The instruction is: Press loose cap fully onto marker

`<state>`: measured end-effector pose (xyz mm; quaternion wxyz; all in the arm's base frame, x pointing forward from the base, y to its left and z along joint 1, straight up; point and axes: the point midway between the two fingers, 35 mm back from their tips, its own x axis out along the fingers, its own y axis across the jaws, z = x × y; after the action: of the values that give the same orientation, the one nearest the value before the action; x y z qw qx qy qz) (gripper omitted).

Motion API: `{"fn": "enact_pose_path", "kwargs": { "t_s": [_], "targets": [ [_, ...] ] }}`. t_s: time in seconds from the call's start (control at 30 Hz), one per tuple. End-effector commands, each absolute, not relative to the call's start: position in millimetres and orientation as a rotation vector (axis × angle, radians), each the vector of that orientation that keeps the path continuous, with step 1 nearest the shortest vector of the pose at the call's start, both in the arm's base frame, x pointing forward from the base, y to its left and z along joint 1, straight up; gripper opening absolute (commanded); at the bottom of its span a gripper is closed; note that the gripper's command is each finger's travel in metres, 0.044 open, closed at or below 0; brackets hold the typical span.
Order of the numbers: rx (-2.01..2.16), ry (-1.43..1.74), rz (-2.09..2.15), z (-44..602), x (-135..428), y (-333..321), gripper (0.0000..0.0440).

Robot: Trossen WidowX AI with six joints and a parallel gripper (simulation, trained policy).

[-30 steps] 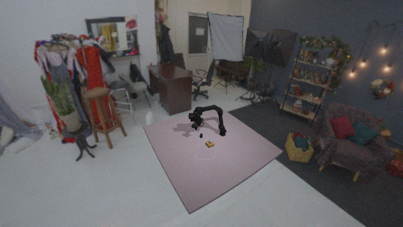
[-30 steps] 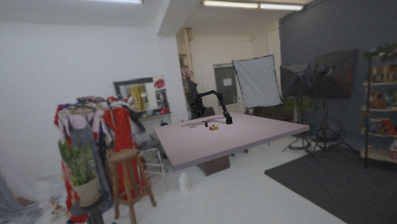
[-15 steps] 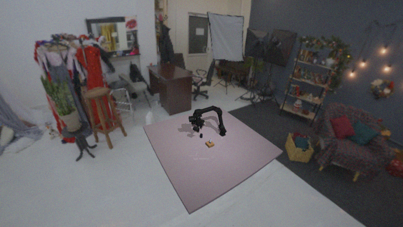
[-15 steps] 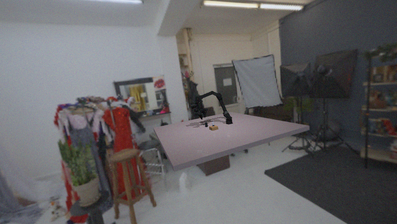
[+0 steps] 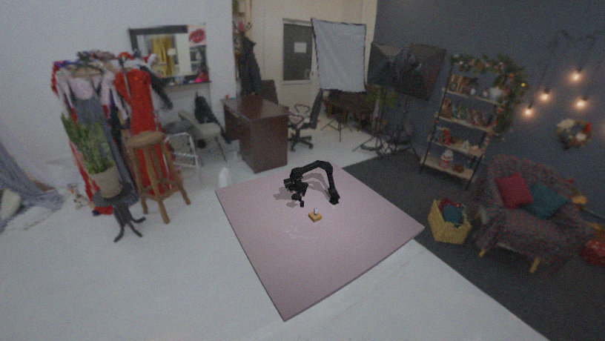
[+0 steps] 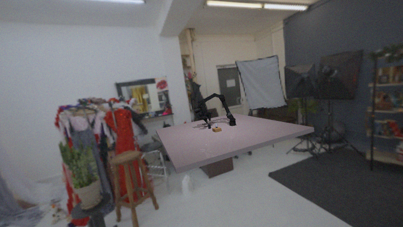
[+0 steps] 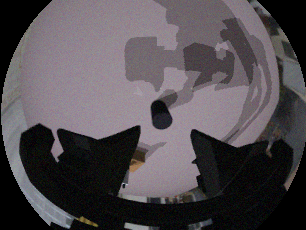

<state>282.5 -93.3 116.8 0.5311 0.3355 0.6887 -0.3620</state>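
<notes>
Top view: clothes rack with dresses, far left; potted plant [image 5: 107, 179] [image 6: 89, 194] on a dark stand; wooden stool [image 5: 146, 139] [image 6: 128, 158]. Pinkish tabletop [image 5: 322, 262] [image 6: 239, 140] at centre, on it, left to right: gripper [image 5: 299, 196] [image 6: 208, 120] [image 7: 166, 131], black cap [image 5: 302, 203] [image 6: 209, 126] [image 7: 161, 115], holder block [image 5: 315, 217] [image 6: 216, 130] [image 7: 137, 162] in orange-brown, arm base [image 5: 334, 200] [image 6: 232, 123]. Marker [image 5: 316, 210] [image 6: 216, 124] upright in block, uncapped. Behind the table, a brown desk [image 5: 262, 131]; farther right, a shelf unit [image 5: 460, 146] and a draped sofa [image 5: 517, 220] on dark floor covering.

Wrist view: fingers parted fairly wide, nothing held; cap stands on the tabletop, ahead of the gap between the fingertips, apart from the block.

Count: one arm, one block, one marker, one cap; one stool, one desk, one sofa, two sofa cushions, four lit wall bulbs.

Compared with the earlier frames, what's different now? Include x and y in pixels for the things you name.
The arm's fingers [image 5: 298, 198] [image 6: 207, 120] have come down closer to the cap [image 5: 302, 204] [image 6: 209, 126] [image 7: 161, 115]. They stand open; nothing has been gripped or released. The cap, holder block [image 5: 315, 217] [image 6: 217, 129] [image 7: 137, 162] and marker [image 5: 316, 210] [image 6: 216, 125] look unmoved.
</notes>
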Motion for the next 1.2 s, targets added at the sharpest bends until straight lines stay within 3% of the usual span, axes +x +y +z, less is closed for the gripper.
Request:
{"fn": "enact_pose_path", "kwargs": {
  "t_s": [0.0,0.63,0.73,0.93,1.17],
  "targets": [
    [0.799,1.67,-0.845,107,280,-91,0.0294],
    [0.723,1.732,-0.763,60,270,-87,0.0248],
    [0.705,1.728,-0.755,58,269,-87,0.0213],
    [0.673,1.696,-0.739,66,271,-88,0.0056],
    [0.626,1.622,-0.703,88,284,-86,0.0056]
  ]
}}
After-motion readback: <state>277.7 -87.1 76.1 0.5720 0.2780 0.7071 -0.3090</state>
